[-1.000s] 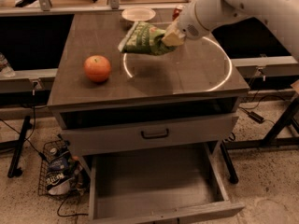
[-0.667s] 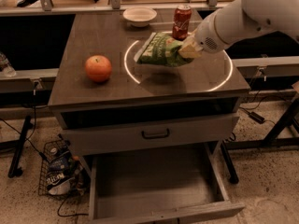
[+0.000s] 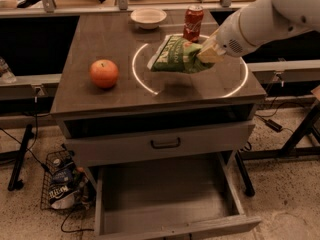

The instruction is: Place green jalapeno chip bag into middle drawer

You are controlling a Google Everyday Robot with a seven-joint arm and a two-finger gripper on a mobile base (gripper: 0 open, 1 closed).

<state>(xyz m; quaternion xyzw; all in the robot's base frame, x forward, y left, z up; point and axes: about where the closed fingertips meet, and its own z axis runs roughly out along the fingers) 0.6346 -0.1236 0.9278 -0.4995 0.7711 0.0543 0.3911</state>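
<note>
My gripper [image 3: 207, 54] is shut on the right end of the green jalapeno chip bag [image 3: 176, 55] and holds it in the air above the middle of the cabinet top [image 3: 100, 34]. The bag hangs level, its shadow on the wood below. The white arm reaches in from the upper right. The middle drawer [image 3: 165, 199], a grey box with low walls and a flat floor, stands pulled open at the bottom of the cabinet, below and in front of the bag.
A red-orange apple [image 3: 104, 73] sits on the left of the top. A white bowl [image 3: 148, 17] and a red soda can [image 3: 193, 22] stand at the back. A shut grey drawer front with a dark handle [image 3: 165, 143] is above the open drawer. A wire basket [image 3: 62, 186] sits on the floor at left.
The gripper has carried the bag to the right and toward the front of the cabinet top, uncovering the soda can behind it. The apple and drawer have not moved.
</note>
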